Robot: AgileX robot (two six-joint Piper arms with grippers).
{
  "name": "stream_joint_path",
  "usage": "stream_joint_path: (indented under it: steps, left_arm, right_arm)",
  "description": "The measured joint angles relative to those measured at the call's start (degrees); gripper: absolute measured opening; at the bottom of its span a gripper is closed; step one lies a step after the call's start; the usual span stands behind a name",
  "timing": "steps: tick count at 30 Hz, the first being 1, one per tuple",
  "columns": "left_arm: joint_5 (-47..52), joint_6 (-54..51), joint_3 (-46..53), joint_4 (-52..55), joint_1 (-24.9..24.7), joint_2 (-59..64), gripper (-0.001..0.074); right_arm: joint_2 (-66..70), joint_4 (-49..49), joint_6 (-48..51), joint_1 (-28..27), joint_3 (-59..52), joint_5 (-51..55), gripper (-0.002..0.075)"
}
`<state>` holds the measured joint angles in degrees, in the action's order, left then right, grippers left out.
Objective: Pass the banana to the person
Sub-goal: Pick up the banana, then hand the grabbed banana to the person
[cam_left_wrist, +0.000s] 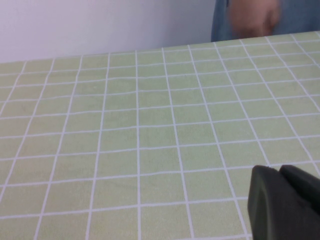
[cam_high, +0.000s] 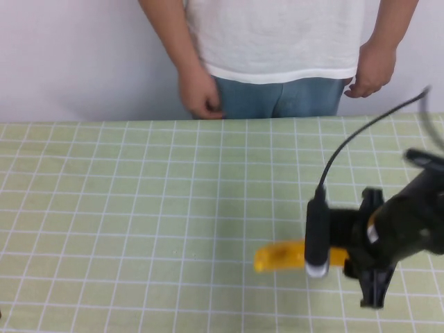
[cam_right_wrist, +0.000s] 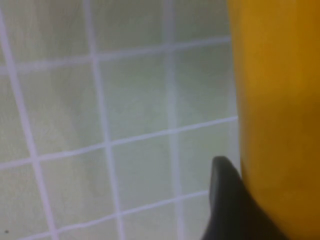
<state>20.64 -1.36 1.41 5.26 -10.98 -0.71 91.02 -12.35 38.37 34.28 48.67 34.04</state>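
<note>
The banana (cam_high: 279, 255) is bright yellow and is held level in the air over the table's front right; its right part is hidden behind my right arm. My right gripper (cam_high: 333, 257) is shut on the banana, with the wrist camera in front of it. In the right wrist view the banana (cam_right_wrist: 277, 100) fills one side and one black finger (cam_right_wrist: 225, 205) presses against it. The person (cam_high: 277, 41) stands behind the far edge in a white T-shirt and jeans, both hands (cam_high: 200, 94) hanging down. My left gripper (cam_left_wrist: 281, 200) is shut and empty, well above the cloth; it is outside the high view.
A green checked cloth (cam_high: 139, 208) covers the whole table. A black cable (cam_high: 361, 135) arcs up from my right wrist camera. The person's hand and jeans (cam_left_wrist: 250, 17) show past the far table edge in the left wrist view.
</note>
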Motion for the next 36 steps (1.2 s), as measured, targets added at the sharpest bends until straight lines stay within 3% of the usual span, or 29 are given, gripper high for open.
stream_joint_path:
  steps: [6,15,24,36]
  left_arm:
    - [0.00,0.00,0.00,0.00,0.00,0.00,-0.0003]
    - [0.00,0.00,0.00,0.00,0.00,0.00,-0.0003]
    - [0.00,0.00,0.00,0.00,0.00,0.00,-0.0003]
    - [0.00,0.00,0.00,0.00,0.00,0.00,-0.0003]
  right_arm:
    - [-10.05,0.25,-5.05,0.00,5.91,2.66,0.0257]
    - [-8.25,-15.55,-17.99,0.00,24.13,3.95,0.0257]
    - [4.03,-16.58,-12.64,1.92,36.85,6.01,0.0257]
    - [12.62,-20.30,-7.02,5.73,38.03,7.63,0.0256]
